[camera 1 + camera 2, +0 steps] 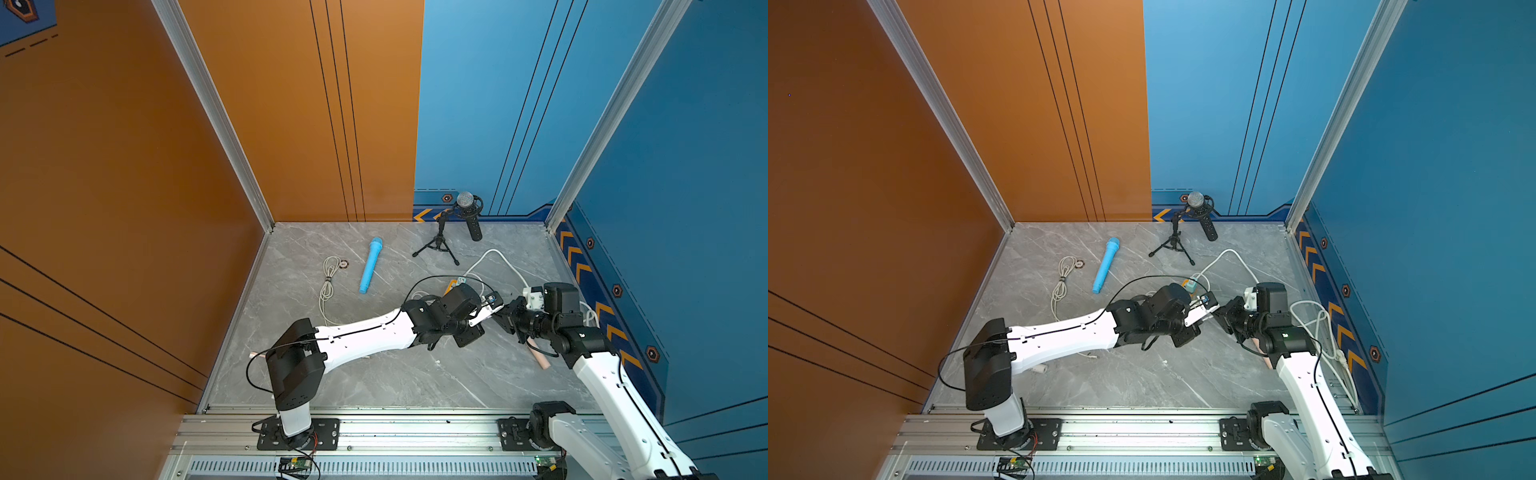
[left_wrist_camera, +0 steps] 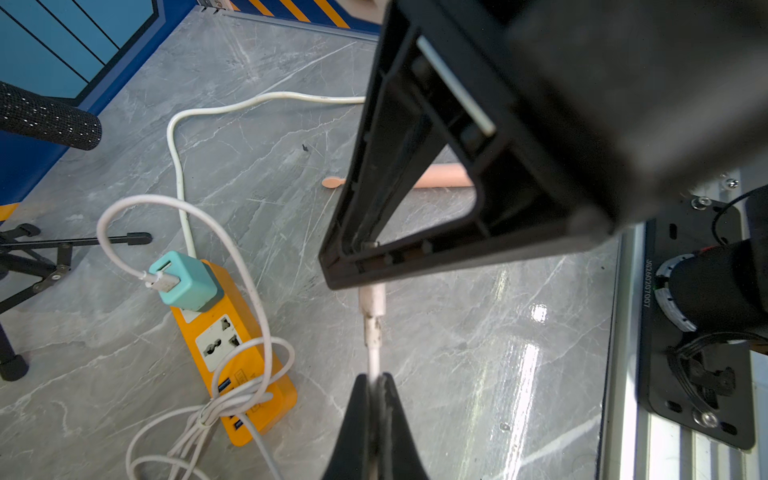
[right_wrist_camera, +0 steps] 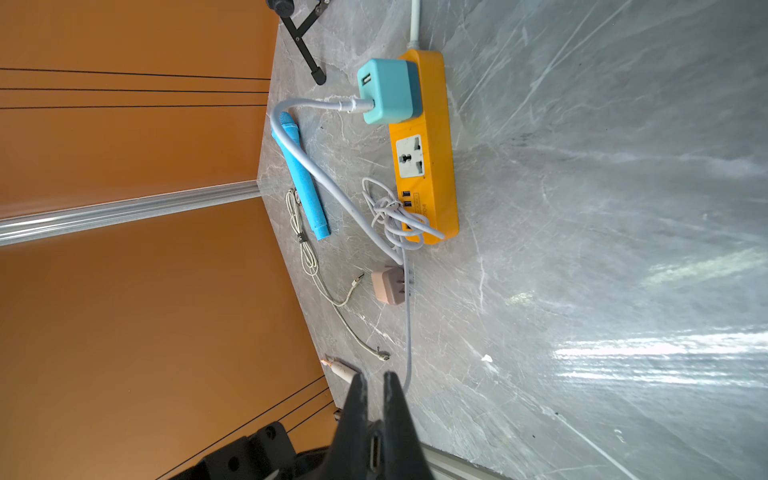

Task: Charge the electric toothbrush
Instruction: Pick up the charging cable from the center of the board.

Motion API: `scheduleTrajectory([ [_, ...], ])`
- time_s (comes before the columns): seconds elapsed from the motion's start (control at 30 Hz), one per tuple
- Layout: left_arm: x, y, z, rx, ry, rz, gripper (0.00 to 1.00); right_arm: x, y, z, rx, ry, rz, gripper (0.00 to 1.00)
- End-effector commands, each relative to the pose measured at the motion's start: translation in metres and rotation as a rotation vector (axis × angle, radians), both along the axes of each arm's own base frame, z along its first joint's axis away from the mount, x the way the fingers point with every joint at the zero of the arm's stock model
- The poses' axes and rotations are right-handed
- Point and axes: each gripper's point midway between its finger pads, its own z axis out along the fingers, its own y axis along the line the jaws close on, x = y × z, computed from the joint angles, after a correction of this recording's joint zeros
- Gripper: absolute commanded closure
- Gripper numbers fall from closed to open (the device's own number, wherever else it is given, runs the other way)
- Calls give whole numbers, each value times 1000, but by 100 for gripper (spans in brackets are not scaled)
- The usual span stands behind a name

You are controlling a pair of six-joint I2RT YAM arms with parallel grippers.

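The pink electric toothbrush (image 2: 440, 179) lies flat on the marble table, partly hidden under my right arm in both top views (image 1: 541, 359) (image 1: 1268, 362). My left gripper (image 2: 375, 376) is shut on a white charging cable (image 2: 373, 353) just behind its plug (image 2: 372, 301). My right gripper (image 3: 374, 376) meets it tip to tip above the table and is shut on that plug, whose metal end (image 3: 375, 451) shows between the jaws. The cable runs back through a coil (image 2: 224, 407) to a teal USB adapter (image 2: 183, 282) plugged into an orange power strip (image 2: 249, 395).
A blue microphone (image 1: 370, 266) and a beige cable (image 1: 328, 286) lie at the back left. A black microphone on a tripod (image 1: 465, 208) stands at the back. A pink wall adapter (image 3: 388, 286) lies near the strip (image 3: 424, 145). Walls close three sides.
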Motion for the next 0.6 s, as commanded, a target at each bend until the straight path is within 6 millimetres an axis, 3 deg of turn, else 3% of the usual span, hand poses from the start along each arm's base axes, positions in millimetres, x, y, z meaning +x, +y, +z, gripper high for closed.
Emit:
scheduleTrajectory([
  [0.0,-2,4,10,-14,-19,16,100,6,2,18,-10,-79,16,98],
  [0.03,-3,5,12,-22,-16,21,100,7,1,21,-19,-98,18,99],
  [0.17,-4,21,34,-128,104,55,73,15,3,39,-55,-232,55,100],
  [0.27,-4,38,54,-245,284,37,60,20,5,54,-97,-359,97,100],
  [0.43,-15,47,79,-341,422,-56,55,21,19,73,-85,-524,167,100],
  [0.57,-6,43,82,-366,484,-51,56,16,35,83,-77,-614,233,100],
])
